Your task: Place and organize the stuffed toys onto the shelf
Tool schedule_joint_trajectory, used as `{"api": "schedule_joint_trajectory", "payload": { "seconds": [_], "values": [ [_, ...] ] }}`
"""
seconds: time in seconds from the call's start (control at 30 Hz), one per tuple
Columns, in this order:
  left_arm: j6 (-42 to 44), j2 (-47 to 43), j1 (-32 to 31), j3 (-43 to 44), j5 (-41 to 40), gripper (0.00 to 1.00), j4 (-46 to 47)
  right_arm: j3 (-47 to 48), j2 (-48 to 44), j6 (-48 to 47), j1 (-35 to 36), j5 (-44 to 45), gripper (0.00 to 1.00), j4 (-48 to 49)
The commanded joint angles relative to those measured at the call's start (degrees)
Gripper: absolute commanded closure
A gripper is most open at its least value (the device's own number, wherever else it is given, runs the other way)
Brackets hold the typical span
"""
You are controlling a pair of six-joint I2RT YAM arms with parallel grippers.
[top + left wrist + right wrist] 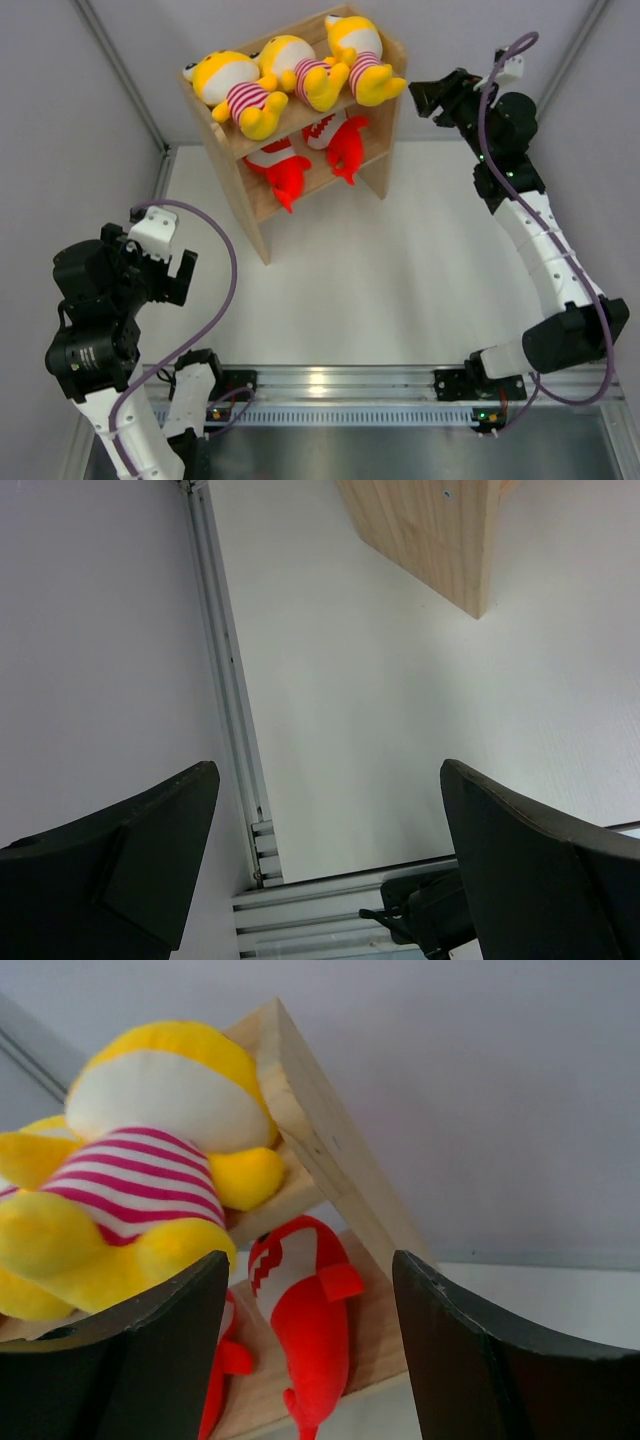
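My right tool point(308, 1270) hangs in the air at the far right, just beside the right side panel of the shelf point(378, 150), and it does not touch the wood. Its two fingers stand wide apart and they hold nothing. The shelf stands at the far side of the desk point(400, 260), a little to the left of the middle.

All five toys lie on the shelf. The three yellow toys point(300, 70) in striped shirts lie in a row on the upper tier, and their feet hang over its near edge. The two red fish toys point(345, 145) lie side by side on the lower tier, with the tails toward the near side. In my right wrist view the right-most yellow one fills the left part, beyond my left finger. One red fish shows in the gap between my fingers, below the yellow one and farther than the fingertips.

My left tool point(328, 780) is at the near left, well apart from the shelf and from every toy. Its fingers are also spread wide and nothing is between them. In its wrist view only a lower corner of the shelf's side panel shows at the top, and bare desk lies under the fingers.
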Motion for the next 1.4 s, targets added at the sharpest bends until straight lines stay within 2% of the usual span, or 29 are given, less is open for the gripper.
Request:
{"api": "schedule_joint_trajectory", "payload": {
  "seconds": [0.0, 0.03, 0.13, 0.43, 0.77, 1.13, 1.27, 1.37],
  "values": [
    [-0.18, -0.64, 0.38, -0.47, -0.37, 0.02, -0.32, -0.54, 1.66, 8.23, 0.85, -3.05, 0.33, 7.76],
    [-0.18, -0.73, 0.38, -0.56, -0.37, 0.02, -0.31, -0.54, 2.97, 8.86, 0.94, -6.03, 0.34, 9.34],
    [-0.18, -0.64, 0.38, -0.82, -0.63, 0.01, -0.31, 0.6, 4.47, 9.92, 1.47, -7.55, 0.34, 10.5],
    [0.08, -0.64, 0.38, -1.61, -0.81, 0.01, -0.32, -5.02, 0.0, 6.76, 2.08, -1.49, 0.35, 8.05],
    [0.08, -0.2, 0.29, -1.35, -0.28, 0.02, -0.32, -7.75, -3.26, 5.44, 2.35, -5.96, 0.35, 9.7],
    [0.17, -0.38, 0.38, -1.35, -0.02, 0.02, -0.4, -3.53, 0.33, 4.91, 5.42, -6.59, 0.36, 10.23],
    [0.26, -0.47, 0.29, -1.35, 0.07, 0.02, -0.4, -0.81, 2.63, 5.61, 5.42, -7.37, 0.44, 11.9],
    [0.43, -0.55, 0.29, -1.61, -0.19, 0.01, -0.4, 1.47, 4.03, 4.39, 5.42, -8.43, 0.6, 12.17]
  ]
}}
